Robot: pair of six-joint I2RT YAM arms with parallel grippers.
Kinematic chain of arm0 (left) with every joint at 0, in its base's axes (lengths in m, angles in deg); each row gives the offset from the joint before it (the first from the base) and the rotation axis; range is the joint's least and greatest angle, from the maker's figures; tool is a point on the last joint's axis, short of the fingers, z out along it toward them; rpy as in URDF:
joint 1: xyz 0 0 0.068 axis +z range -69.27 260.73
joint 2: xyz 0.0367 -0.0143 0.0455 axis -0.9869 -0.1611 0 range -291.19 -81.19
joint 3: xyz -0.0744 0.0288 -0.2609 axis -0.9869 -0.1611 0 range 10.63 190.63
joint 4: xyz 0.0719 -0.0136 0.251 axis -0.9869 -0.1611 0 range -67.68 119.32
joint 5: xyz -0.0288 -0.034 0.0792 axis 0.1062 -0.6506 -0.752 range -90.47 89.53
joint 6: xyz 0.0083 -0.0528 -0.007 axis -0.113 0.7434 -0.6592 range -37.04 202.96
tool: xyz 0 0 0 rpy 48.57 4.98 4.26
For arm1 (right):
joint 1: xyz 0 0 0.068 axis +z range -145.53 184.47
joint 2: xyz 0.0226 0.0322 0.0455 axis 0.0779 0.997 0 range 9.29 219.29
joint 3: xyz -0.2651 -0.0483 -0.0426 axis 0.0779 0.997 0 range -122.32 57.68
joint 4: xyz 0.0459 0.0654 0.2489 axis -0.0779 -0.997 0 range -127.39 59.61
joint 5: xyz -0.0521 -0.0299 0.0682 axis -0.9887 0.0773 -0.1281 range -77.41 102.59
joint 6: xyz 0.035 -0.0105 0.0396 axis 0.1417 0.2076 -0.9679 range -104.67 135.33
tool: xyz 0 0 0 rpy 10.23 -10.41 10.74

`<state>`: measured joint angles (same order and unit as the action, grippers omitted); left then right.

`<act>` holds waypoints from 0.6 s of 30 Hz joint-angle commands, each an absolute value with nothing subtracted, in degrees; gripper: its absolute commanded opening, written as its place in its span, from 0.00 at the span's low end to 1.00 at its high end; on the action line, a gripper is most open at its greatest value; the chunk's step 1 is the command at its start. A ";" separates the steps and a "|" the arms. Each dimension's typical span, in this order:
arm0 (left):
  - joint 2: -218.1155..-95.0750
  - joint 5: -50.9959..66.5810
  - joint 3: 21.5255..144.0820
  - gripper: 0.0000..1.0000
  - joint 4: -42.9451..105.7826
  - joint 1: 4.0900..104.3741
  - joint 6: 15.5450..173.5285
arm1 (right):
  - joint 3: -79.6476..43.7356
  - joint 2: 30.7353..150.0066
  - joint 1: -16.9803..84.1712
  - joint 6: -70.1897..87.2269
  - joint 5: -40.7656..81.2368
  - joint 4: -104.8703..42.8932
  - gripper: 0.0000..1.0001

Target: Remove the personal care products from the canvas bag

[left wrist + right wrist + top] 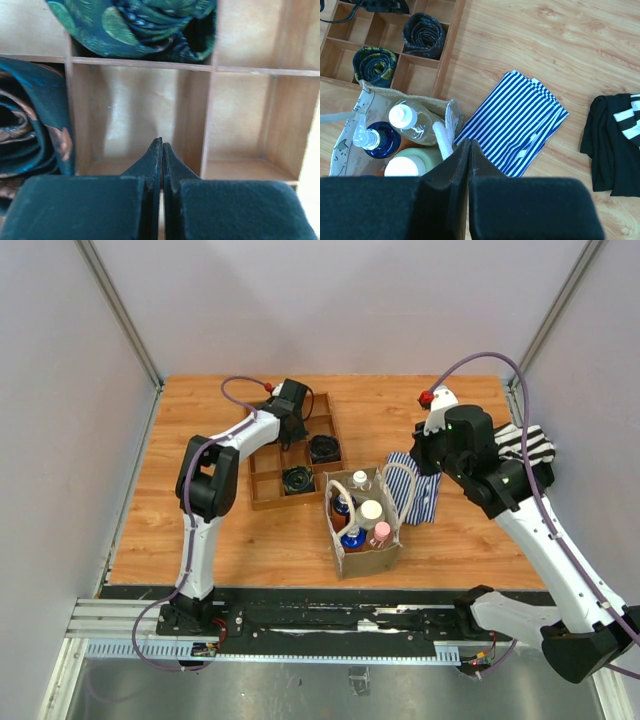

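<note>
The tan canvas bag (pixel 370 558) stands upright at table centre with white looped handles (pixel 400 490). Inside it stand a clear bottle with white cap (pixel 361 481), a cream bottle with wide white cap (pixel 371 512), orange bottles with blue tops (pixel 351 538) and a pink-capped one (pixel 381 531). My right gripper (pixel 422 452) is shut and empty, raised to the right of the bag. In the right wrist view its tips (pixel 470 142) sit over the bag's (pixel 451 112) right rim, beside the clear bottle (pixel 415 120), cream bottle (pixel 410 162) and blue pump top (pixel 370 140). My left gripper (pixel 290 437) is shut and empty over the wooden tray; its tips (pixel 161 144) point into a bare compartment.
A brown wooden compartment tray (pixel 262 502) lies left of the bag, holding dark coiled items (pixel 323 448) (pixel 135 25). A blue-and-white striped cloth (pixel 425 502) (pixel 515 125) lies right of the bag. A black-and-white striped cloth (pixel 525 443) (pixel 615 140) lies at the right edge. Walls enclose the table.
</note>
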<state>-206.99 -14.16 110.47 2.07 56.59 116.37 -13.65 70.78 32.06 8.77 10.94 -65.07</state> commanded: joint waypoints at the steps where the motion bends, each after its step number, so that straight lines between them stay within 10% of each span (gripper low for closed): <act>1: -207.85 -13.18 106.03 0.00 -0.97 57.07 117.48 | -12.46 69.42 31.19 9.51 9.85 -65.24 0.01; 18: -218.57 -9.92 120.89 0.00 -7.80 69.54 120.71 | -12.00 66.43 31.19 10.58 9.49 -67.22 0.01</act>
